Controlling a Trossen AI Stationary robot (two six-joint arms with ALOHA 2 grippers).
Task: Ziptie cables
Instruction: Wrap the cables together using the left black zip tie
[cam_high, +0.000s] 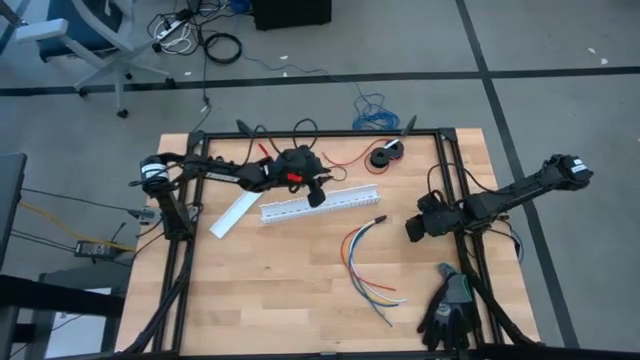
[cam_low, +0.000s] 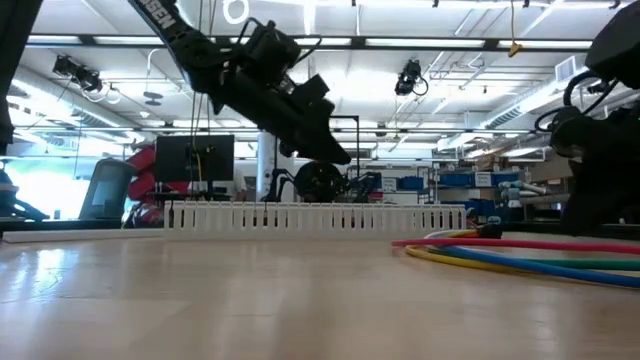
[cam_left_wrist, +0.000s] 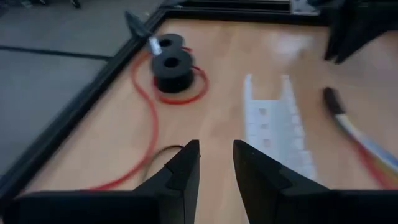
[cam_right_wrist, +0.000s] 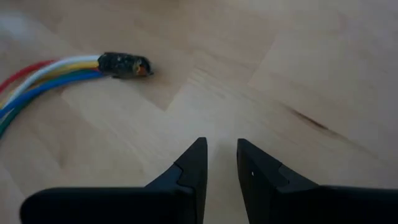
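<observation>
Clearly early: nothing is tied yet, as far as the views show. Wooden table (cam_high: 290, 290) carries everything, clock directions taken from its centre in the high view.

White slotted cable duct (cam_high: 320, 201) lies toward 12 o'clock, with a flat white strip (cam_high: 233, 214) at about 10. Pair of black gloves (cam_high: 448, 312) sits at 4 o'clock, near the table's edge.

The cables (cam_high: 362, 262) lie loose between 3 and 5 o'clock, fanned out and curving, joined only at the black-sleeved end (cam_right_wrist: 124, 64). No tie around them. I cannot pick out a ziptie anywhere with certainty.

Black spools (cam_left_wrist: 172, 58) with a thin red wire (cam_left_wrist: 152, 118) rest near 1 o'clock.

Left gripper (cam_left_wrist: 216, 163) hovers above the duct at 12 o'clock, jaws narrowly parted, holding nothing. Right gripper (cam_right_wrist: 221, 160) hangs at 3 o'clock, near the sleeved end but apart from it, jaws likewise a narrow gap, empty.

Judgement: the whole job remains, namely gathering the bunch, fetching a tie, looping and cinching it.
</observation>
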